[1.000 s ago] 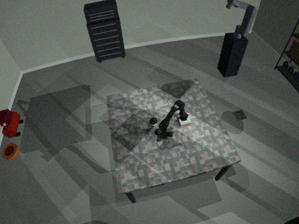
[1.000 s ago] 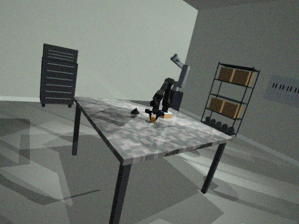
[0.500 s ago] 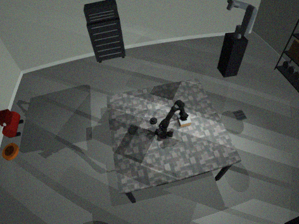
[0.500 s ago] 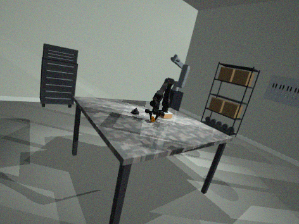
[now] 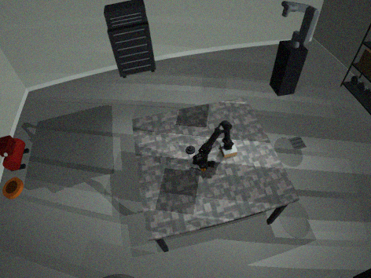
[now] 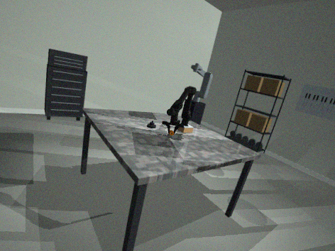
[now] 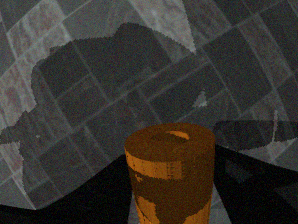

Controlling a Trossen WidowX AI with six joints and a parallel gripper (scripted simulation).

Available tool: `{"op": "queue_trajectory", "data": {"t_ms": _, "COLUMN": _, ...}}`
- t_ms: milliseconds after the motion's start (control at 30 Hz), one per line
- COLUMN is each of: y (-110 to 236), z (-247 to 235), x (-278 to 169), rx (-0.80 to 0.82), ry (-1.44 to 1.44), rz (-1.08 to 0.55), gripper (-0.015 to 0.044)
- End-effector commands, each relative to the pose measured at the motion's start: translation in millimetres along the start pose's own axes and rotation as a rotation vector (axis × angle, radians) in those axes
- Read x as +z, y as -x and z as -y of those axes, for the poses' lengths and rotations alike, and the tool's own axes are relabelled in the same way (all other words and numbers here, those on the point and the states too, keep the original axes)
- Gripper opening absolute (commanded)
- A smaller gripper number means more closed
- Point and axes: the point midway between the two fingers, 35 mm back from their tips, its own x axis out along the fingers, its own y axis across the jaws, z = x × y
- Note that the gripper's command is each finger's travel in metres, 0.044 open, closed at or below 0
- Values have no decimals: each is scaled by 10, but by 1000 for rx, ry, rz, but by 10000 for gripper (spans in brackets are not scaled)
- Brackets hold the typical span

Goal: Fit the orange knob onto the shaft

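Gripper [image 5: 203, 166] [image 6: 172, 130] [image 7: 169, 157] closed on smooth orange cylindrical knob [image 5: 203, 170] [image 6: 172, 132] [image 7: 172, 170], patchwork-patterned tabletop [image 5: 236, 188] [image 6: 177, 156] [image 7: 115, 85]

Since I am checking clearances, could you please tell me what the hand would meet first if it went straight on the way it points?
Probably the table top: the hand, shut on the orange knob, points down at it, though the remaining gap is unclear.
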Motion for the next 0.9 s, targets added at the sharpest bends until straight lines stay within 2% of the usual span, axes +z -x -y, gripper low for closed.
{"op": "queue_trajectory", "data": {"t_ms": 0, "y": 29, "z": -6, "x": -38, "rx": 1, "ry": 6, "rz": 67, "gripper": 179}}
{"op": "queue_trajectory", "data": {"t_ms": 867, "y": 149, "z": -1, "x": -286, "rx": 1, "ry": 5, "rz": 481, "gripper": 179}}
